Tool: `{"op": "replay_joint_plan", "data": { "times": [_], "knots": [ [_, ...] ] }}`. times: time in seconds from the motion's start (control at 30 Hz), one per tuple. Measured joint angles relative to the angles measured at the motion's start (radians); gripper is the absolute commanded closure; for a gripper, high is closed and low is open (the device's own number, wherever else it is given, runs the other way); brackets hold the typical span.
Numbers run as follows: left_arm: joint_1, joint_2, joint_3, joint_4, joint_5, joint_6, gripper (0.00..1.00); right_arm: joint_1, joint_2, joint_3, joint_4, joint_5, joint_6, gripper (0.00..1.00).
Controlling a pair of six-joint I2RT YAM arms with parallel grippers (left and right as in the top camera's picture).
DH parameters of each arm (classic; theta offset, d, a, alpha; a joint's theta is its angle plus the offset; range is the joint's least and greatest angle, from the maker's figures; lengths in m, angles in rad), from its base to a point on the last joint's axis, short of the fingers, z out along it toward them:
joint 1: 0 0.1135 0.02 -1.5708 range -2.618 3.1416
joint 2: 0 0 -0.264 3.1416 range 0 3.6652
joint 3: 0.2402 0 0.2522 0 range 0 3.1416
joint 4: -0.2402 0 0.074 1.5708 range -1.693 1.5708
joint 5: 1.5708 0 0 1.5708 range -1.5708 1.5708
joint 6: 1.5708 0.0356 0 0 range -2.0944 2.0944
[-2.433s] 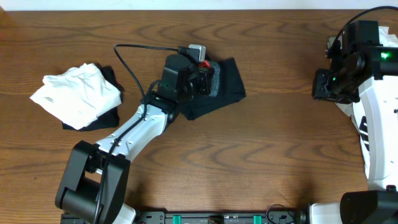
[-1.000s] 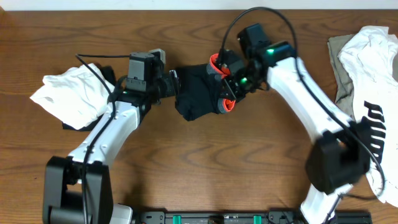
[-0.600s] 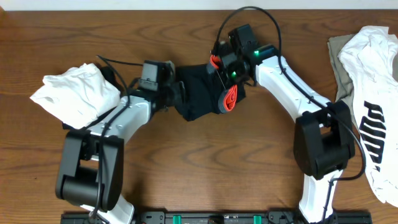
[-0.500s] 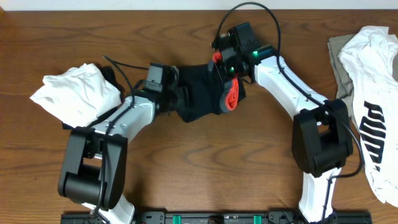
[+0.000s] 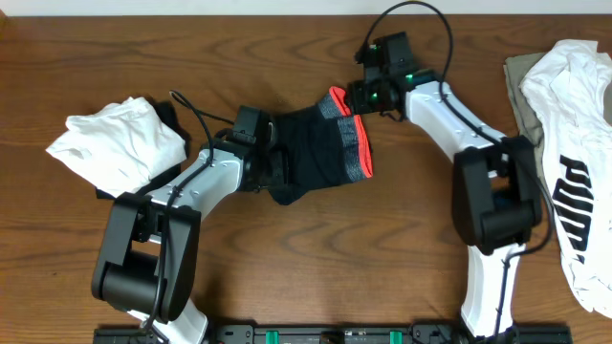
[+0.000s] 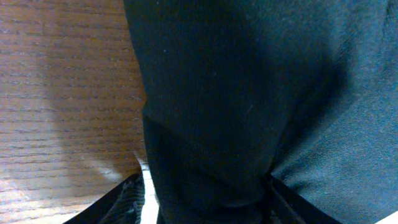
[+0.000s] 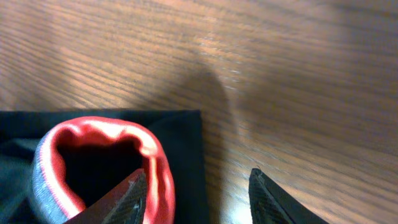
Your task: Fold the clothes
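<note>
Black pants: bunched at the centre of the overhead frame, flat on the table. The red-and-grey waistband runs down their right edge.
Left gripper: part open at the pants' lower-left edge. Judged to be anchoring that end so the cloth can be pulled straight.
Right gripper: fingers spread and gripping nothing. It sits top centre, just beside the waistband's upper end, judged ready to take it.
Other clothes: white top crumpled at left, PUMA top over a beige piece at right. All lie well apart from the work.
Obscured: black cloth fills the left wrist view, so the layering is unreadable. Dark fabric under the white top cannot be identified. The right frame edge cuts off the PUMA top.
</note>
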Motion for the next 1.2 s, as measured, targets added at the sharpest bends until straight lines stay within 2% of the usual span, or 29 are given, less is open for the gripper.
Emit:
{"op": "replay_joint_plan", "data": {
  "times": [0.1, 0.17, 0.27, 0.43, 0.57, 0.83, 0.97, 1.13, 1.2],
  "knots": [
    [0.000, 0.000, 0.000, 0.000, -0.004, 0.000, 0.40, -0.023, -0.083, -0.001, -0.079, -0.013, -0.014, 0.46],
    [0.000, 0.000, 0.000, 0.000, -0.007, 0.000, 0.41, -0.036, -0.159, -0.001, -0.151, -0.034, -0.049, 0.41],
    [0.000, 0.000, 0.000, 0.000, -0.008, 0.000, 0.40, -0.039, -0.258, 0.003, -0.255, -0.054, -0.138, 0.41],
    [0.000, -0.002, 0.000, 0.000, -0.013, 0.003, 0.33, -0.014, -0.259, 0.009, -0.370, -0.074, -0.314, 0.36],
    [0.000, -0.003, 0.000, -0.002, -0.015, 0.003, 0.33, -0.004, -0.182, 0.008, -0.364, -0.072, -0.378, 0.34],
    [0.000, -0.003, 0.000, -0.003, -0.016, 0.003, 0.33, -0.003, -0.089, 0.002, -0.301, -0.089, -0.419, 0.37],
    [0.000, -0.003, 0.000, -0.003, -0.016, 0.003, 0.33, -0.003, -0.088, 0.002, -0.282, -0.109, -0.425, 0.43],
    [0.000, -0.003, 0.000, -0.003, -0.016, 0.003, 0.32, 0.005, -0.079, 0.002, -0.276, -0.132, -0.427, 0.43],
    [0.000, -0.003, 0.000, -0.003, -0.016, 0.003, 0.33, 0.014, -0.069, 0.002, -0.275, -0.134, -0.430, 0.49]
  ]
}}
